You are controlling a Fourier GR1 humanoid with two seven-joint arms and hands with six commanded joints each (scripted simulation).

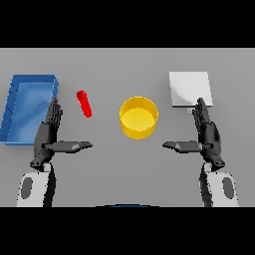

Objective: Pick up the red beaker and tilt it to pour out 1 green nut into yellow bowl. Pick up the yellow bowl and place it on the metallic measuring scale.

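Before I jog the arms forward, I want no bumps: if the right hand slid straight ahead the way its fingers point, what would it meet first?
The right hand points up the table, straight at the metallic measuring scale; its fingertips already overlap its near edge, though height is unclear.

A plain grey worktop (124, 64) fills the whole view from edge to edge; its surface is matte and uniform, without seams or markings; no walls, floor or windows show; the light is soft and even, casting only faint shadows; a blue tray (15, 107) sits near the worktop's left edge.
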